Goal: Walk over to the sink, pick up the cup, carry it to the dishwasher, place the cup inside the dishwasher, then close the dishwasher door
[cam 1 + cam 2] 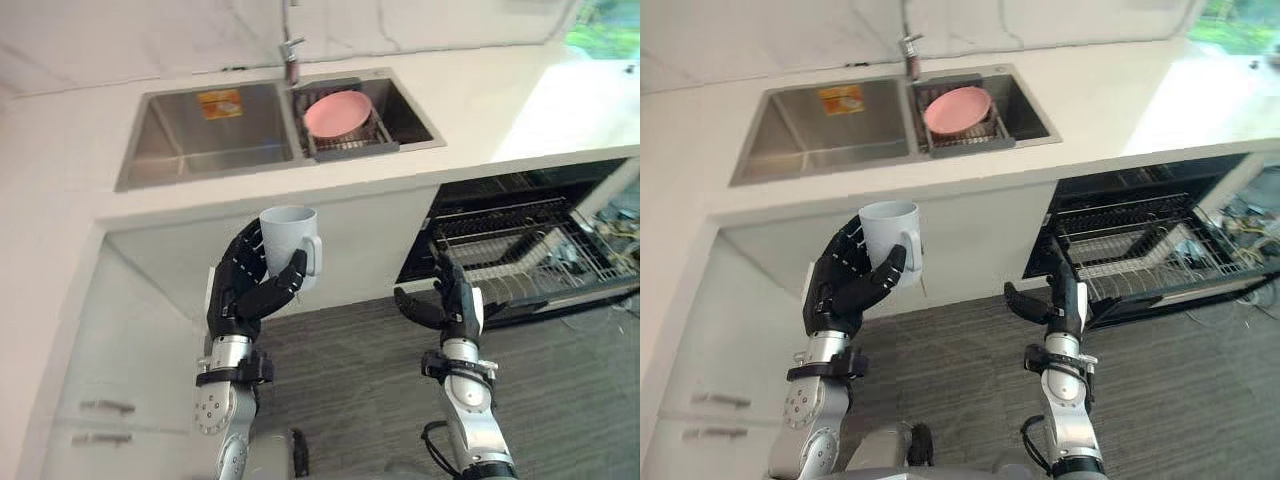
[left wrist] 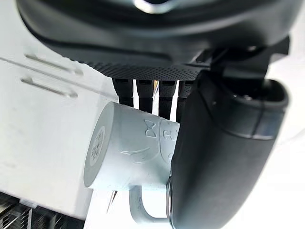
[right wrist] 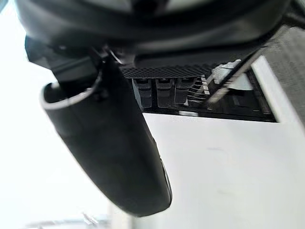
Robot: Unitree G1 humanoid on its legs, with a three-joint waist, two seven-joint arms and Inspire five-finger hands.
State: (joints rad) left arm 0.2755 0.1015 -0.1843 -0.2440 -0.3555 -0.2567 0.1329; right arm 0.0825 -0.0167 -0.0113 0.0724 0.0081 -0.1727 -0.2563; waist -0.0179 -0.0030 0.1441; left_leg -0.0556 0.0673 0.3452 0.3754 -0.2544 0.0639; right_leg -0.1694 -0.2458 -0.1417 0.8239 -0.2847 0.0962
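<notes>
We see, from the head view, the left hand [image 1: 243,292] clasping a pale blue ceramic cup [image 1: 288,238] upright below the front edge of the white counter [image 1: 480,100], and the right hand [image 1: 456,306] by the open black dishwasher [image 1: 500,215]. Left wrist view: the thumb wraps the cup. Right wrist view: fingers [image 3: 164,93] straight.

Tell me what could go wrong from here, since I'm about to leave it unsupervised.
The cup, gripped only by the left hand with its thumb across the front, might slip during the walk. The open right hand hangs close to the pulled-out dishwasher rack and might snag it.
</notes>
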